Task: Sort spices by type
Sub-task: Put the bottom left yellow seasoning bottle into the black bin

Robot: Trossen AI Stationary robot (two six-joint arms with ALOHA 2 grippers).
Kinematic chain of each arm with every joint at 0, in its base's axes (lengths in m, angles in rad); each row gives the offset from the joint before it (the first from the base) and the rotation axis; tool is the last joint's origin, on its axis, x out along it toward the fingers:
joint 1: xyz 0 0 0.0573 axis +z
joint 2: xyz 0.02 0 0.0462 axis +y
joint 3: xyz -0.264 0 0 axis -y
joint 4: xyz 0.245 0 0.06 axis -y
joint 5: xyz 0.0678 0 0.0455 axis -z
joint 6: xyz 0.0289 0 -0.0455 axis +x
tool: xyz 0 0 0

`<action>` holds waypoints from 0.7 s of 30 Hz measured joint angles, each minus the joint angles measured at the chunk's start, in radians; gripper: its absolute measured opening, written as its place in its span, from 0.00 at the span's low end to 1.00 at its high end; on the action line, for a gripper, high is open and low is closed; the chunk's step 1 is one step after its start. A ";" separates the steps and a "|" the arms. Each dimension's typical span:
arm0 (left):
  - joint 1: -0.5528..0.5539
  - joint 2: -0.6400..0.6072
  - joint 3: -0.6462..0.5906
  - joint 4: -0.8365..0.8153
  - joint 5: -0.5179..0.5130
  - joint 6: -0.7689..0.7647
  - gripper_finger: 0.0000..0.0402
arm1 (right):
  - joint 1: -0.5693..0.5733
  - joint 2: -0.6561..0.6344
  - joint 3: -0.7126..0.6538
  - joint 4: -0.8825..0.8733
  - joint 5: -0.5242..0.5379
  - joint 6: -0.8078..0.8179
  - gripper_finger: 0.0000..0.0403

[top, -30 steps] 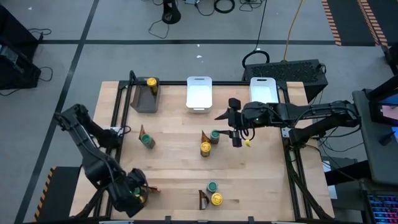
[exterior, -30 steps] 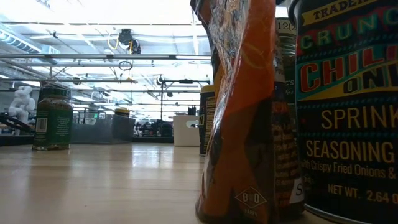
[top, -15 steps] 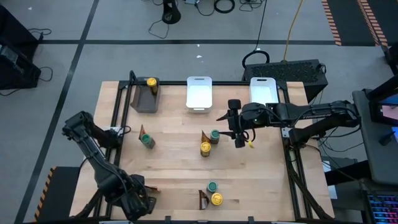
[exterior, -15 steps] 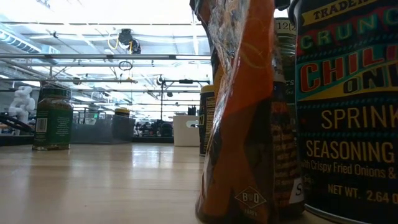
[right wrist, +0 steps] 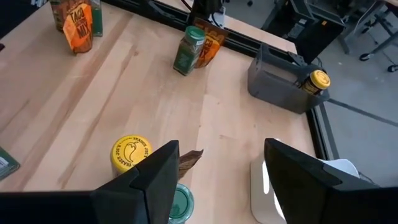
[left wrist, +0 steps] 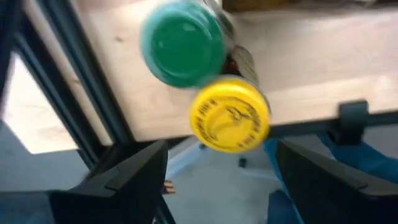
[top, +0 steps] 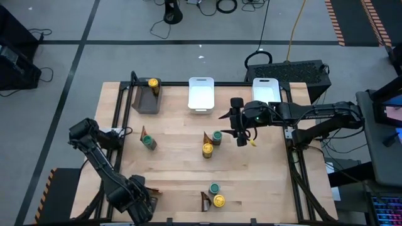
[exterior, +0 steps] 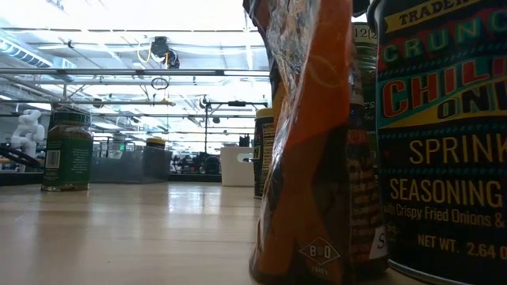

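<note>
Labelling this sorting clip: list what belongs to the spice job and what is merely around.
Job: yellow-lidded jars; green-lidded jars; brown-orange packets; left gripper and right gripper, both open and empty; dark tray, with one yellow-lidded jar in it; two white trays.
Merely around: floor cables.

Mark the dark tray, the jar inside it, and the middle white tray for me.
dark tray (top: 143,100): high view, bare floor of the tray.
yellow-lid jar (top: 152,82): high view, centre of the lid.
middle white tray (top: 201,94): high view, bare inside.
</note>
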 joint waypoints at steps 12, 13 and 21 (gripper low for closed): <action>-0.005 0.000 -0.060 0.091 -0.030 0.012 0.75 | -0.023 0.000 0.000 0.000 0.000 -0.031 0.54; -0.005 0.000 -0.060 0.088 -0.031 0.015 0.75 | -0.026 0.000 0.000 0.000 0.000 -0.031 0.54; -0.005 0.000 -0.060 0.085 -0.055 0.031 0.75 | -0.044 0.000 0.000 0.001 0.000 -0.032 0.54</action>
